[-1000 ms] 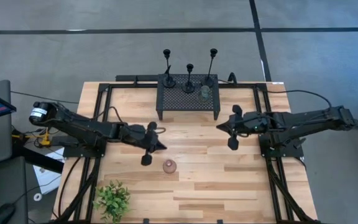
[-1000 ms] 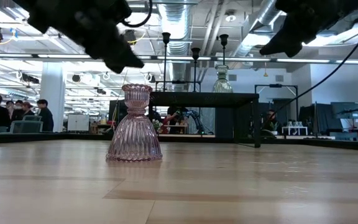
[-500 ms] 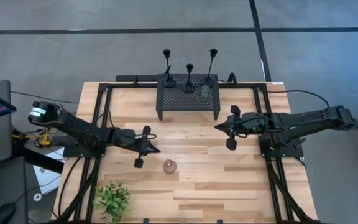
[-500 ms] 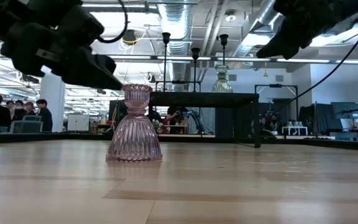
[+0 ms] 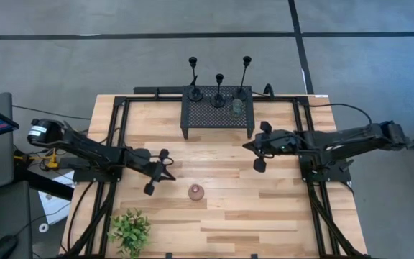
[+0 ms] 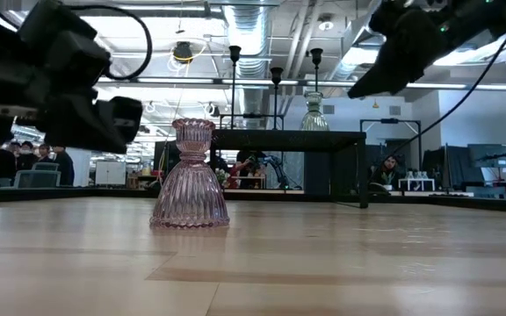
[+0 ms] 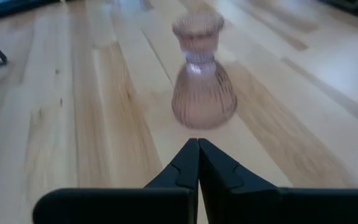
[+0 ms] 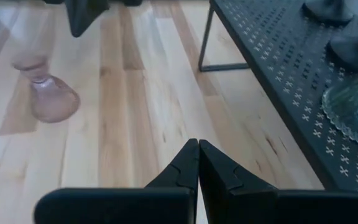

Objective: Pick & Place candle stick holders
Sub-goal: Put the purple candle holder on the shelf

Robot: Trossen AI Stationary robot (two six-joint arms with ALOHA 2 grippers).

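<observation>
Pink ribbed glass holder point(image 5: 196, 191) stands upright on the bench point(image 5: 264, 208), apart from both arms. 3 black candle stick holders point(image 5: 218, 80) and a clear glass holder point(image 5: 237, 106) sit on the perforated black rack point(image 5: 192, 119). Left gripper point(image 5: 157, 171) is clenched and empty, hovering well to the left of the pink holder; right gripper point(image 5: 256, 150) is clenched and empty near the rack's front. Judgement: for a clean pick, open the fingers first, then straddle the narrow neck. Versus 1.0 s ago: left gripper has retreated toward its base; right has shifted slightly left.
</observation>
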